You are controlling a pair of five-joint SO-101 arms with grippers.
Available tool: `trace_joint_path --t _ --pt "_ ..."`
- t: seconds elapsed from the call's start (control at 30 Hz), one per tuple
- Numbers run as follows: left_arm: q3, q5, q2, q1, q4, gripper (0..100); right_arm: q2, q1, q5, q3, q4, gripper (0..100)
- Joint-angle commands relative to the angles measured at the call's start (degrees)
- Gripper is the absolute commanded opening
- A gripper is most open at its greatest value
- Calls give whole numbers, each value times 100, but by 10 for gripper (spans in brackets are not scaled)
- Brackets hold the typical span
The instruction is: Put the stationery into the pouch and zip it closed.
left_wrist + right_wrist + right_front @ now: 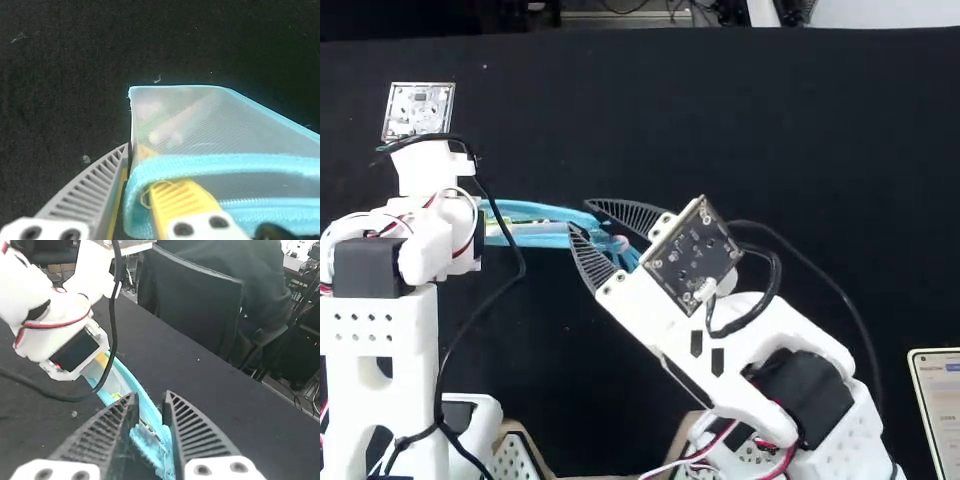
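While the left gripper [133,151] pinches one end of the see-through pouch with a blue zip [210,125], the right gripper [150,399] has its black fingers a little apart around the other end, above the black table [780,120].

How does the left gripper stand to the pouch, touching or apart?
Touching: in the left wrist view the left gripper pinches the blue rim of the pouch.
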Motion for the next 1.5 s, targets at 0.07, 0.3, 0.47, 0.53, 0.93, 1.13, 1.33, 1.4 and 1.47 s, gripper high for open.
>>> trace_joint_path --t 0.07,0.3,0.47,0.53,0.93,1.13,1.33,1.4,1.47 --pt "22 18 26 -31 18 30 -31 -18 44 -127 484 68" --pt "22 18 26 -31 18 30 48 211 53 760 1336 248" --pt "22 -70 26 -31 26 30 31 633 53 1798 396 296" --pt "13 -352 26 -40 79 30 31 712 53 2202 -176 296" --pt "-31 -1020 26 -40 290 30 31 730 853 2923 -1407 15" --pt "-40 -1020 26 -40 290 30 31 730 1046 2738 -580 175" --pt "-40 -1020 26 -40 264 30 31 730 1099 2193 281 238" --pt "-40 -1029 26 -40 281 30 31 730 1099 2167 316 227" --pt "-40 -1029 26 -40 281 30 31 730 1099 2167 316 230"
